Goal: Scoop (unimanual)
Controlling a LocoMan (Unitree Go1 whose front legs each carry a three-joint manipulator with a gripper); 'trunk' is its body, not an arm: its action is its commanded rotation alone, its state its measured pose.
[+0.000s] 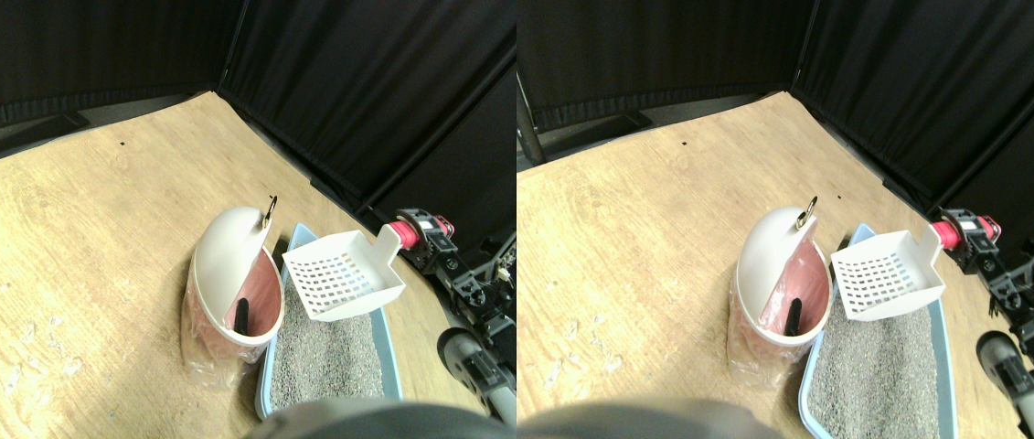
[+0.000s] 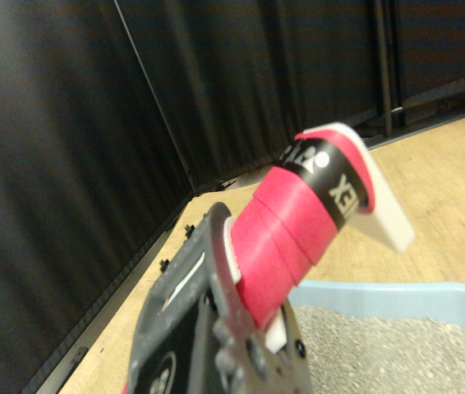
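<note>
A white slotted scoop [image 1: 338,274] hangs tilted in the air above the far end of a light blue litter tray [image 1: 386,338] filled with grey litter [image 1: 325,352]. I see nothing lying in the scoop. My right gripper [image 1: 421,236] reaches in from the right and is shut on the scoop's red-wrapped handle [image 1: 404,234]. In the wrist view the red handle [image 2: 298,230] runs out of the dark jaw toward the scoop's white neck [image 2: 380,205], with the tray [image 2: 397,293] and litter [image 2: 380,353] below.
A pink bin [image 1: 238,302] lined with a clear bag stands against the tray's left side, its white swing lid [image 1: 229,251] tipped open and a dark piece [image 1: 241,317] inside. Black curtains [image 1: 361,91] close off the back and right. A wooden tabletop spreads to the left.
</note>
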